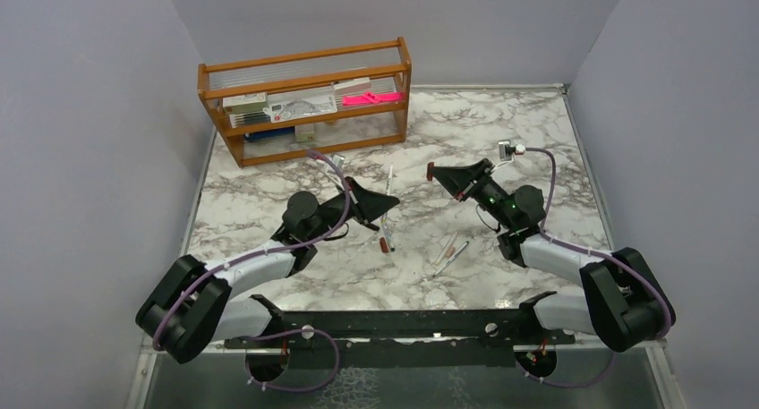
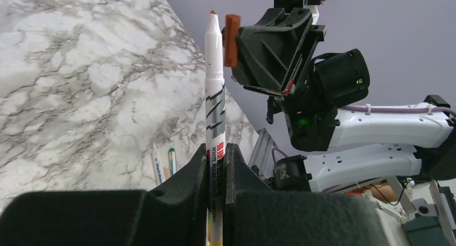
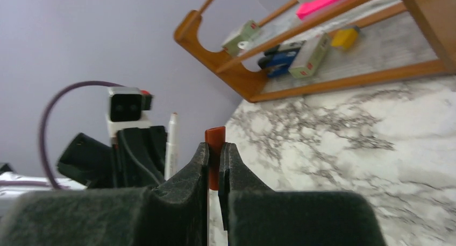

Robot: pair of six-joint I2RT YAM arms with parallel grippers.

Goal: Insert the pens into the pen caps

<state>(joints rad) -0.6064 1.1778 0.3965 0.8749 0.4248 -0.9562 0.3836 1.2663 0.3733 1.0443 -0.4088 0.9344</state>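
Pen [image 2: 214, 95]: clamped upright in the left gripper [image 2: 215, 154], jaws closed on the lower barrel, printed label just above the pads, bare brownish tip pointing away from the wrist. Raised off the marble table [image 1: 268, 194], near its middle. Not yet capped.

Cap [image 2: 232, 39]: dark red-brown stub, pinched in the closed right gripper [image 3: 214, 154], likewise up in the air. From the left wrist view, just beside the pen's tip section, to the right of it, not around it. Open end impossible to make out from either wrist view, so no telling whether bore and tip line up.

Judged as the alignment step of one pairing: both parts picked up and brought close, insertion itself left to do. Probably calls for a small sideways correction, then a straight push along the barrel.

Further out, on the table between the arms: pen with a loose dark red cap beside it, lying nearer the bases than the left gripper, apparently not capped yet. Two more pens [image 1: 447, 248] side by side towards the right arm, ends unclear, a small reddish-brown cap lying between them. So no pen seen finished, one in hand, three apparently waiting.

At the far edge: wooden rack [image 1: 304, 105] holding a pink item [image 1: 369, 97], well apart from the work.
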